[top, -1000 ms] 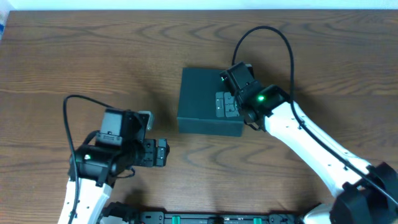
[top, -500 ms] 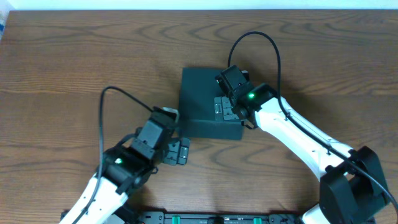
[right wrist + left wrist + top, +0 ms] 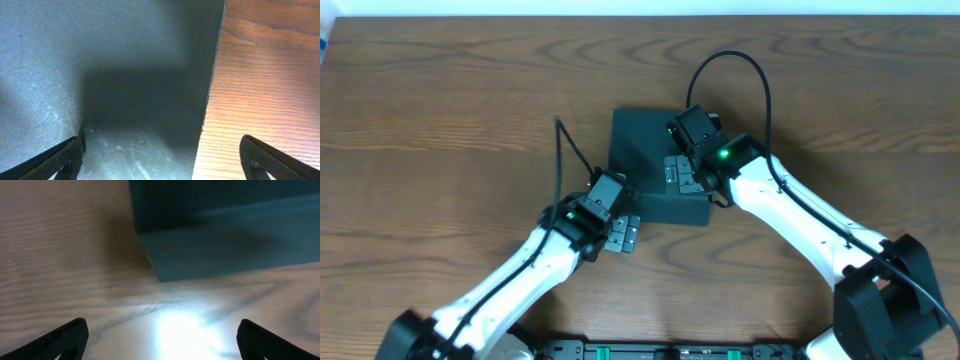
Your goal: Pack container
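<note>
Here, both gape wide: right gripper (image 3: 682, 174) over the closed container (image 3: 640, 160), left gripper (image 3: 625, 235) beside it, above table (image 3: 440, 100).

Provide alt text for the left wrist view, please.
A dark teal-green matte cardboard box fills the upper right, standing on a brown wooden table. The open left claw shows fingertips at both bottom corners, glare between them.

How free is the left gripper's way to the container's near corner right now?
Probably yes, free: the left gripper is open, and only bare table lies between it and the container corner ahead.
</note>
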`<act>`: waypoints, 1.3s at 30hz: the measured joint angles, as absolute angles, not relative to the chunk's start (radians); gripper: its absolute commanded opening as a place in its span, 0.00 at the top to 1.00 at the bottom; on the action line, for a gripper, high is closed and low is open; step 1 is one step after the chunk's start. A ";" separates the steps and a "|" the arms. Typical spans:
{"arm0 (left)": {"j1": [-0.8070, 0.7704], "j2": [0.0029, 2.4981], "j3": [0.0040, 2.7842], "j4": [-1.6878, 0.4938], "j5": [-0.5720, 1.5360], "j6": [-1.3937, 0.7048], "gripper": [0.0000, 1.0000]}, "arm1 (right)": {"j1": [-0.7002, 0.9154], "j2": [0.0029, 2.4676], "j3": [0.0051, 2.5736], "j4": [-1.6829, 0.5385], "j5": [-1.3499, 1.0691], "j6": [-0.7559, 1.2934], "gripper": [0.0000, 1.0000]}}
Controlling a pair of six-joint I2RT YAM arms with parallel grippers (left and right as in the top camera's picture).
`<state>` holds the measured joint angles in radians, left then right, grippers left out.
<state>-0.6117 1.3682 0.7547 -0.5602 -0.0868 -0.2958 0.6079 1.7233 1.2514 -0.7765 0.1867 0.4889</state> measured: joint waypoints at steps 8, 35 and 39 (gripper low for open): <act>-0.612 1.499 0.754 -0.451 -0.106 -0.301 0.04 | 0.608 1.723 1.251 -0.776 0.187 0.489 0.01; -0.618 1.588 0.754 -0.286 -0.219 -0.311 0.04 | 0.608 1.725 1.251 -0.773 0.183 0.489 0.01; -0.619 1.556 0.754 -0.345 -0.225 -0.312 0.04 | 0.608 1.725 1.251 -0.772 0.183 0.489 0.01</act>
